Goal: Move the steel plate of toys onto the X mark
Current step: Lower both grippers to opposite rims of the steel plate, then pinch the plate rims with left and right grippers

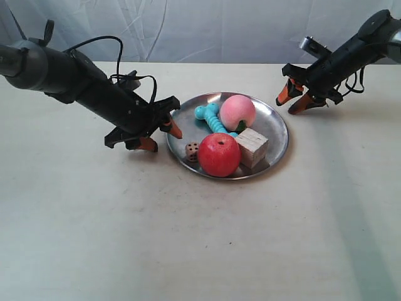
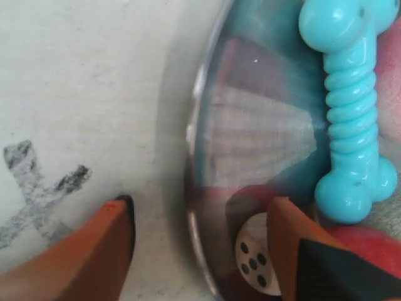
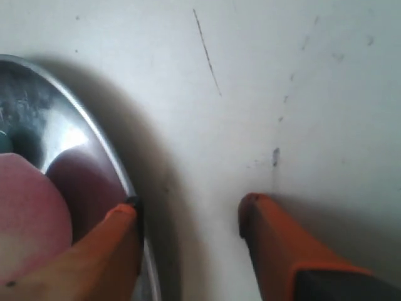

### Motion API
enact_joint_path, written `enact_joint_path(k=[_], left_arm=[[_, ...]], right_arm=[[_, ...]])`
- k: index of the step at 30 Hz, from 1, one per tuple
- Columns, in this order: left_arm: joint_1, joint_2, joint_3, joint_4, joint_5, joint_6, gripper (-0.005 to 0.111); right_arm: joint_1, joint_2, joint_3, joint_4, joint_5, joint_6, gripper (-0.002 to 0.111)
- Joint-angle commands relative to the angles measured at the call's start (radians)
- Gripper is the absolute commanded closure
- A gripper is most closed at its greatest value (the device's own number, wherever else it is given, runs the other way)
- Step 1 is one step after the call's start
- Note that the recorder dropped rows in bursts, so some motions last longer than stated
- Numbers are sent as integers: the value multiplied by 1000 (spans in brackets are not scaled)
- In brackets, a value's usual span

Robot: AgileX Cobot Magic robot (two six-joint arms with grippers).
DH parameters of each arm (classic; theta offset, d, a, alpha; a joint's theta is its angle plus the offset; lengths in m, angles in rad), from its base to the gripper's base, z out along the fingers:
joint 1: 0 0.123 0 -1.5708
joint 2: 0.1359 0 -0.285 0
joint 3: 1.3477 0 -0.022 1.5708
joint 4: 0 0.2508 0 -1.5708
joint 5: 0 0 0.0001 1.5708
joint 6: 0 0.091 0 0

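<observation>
We're looking across a pale cream tabletop that's showing scuffs and tiny dark specks all over, with a white crumpled sheet hanging behind its far edge as the only backdrop. The steel plate is sitting near the middle of the table and it's carrying the lot. The red apple is at the near side, with the wooden cube just beside it. The pink peach is sitting behind, the turquoise bone is lying next to the peach, and the little die is tucked against the rim by the apple. The left gripper is reaching in from the exterior view's left. Through its wrist camera we're seeing the jaws gaping wide and straddling the rim, one orange finger inside over the die and the other outside over bare table, gripping nothing. The X mark is lying just beside that outer finger, outside the plate, so the plate is sitting next to it, not on it. The right gripper is hovering at the opposite rim, also spread open and empty. One of its fingers is at the rim by the peach, and the other is over table where a thin dark scratch is running.
</observation>
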Motion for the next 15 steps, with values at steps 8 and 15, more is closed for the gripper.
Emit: enact_joint_path(k=[8, 15], left_arm=[[-45, 34, 2, 12, -15, -9, 47], [-48, 34, 2, 8, -17, -9, 47]], right_arm=[[52, 55, -8, 5, 4, -36, 58], [81, 80, -6, -1, 4, -36, 58]])
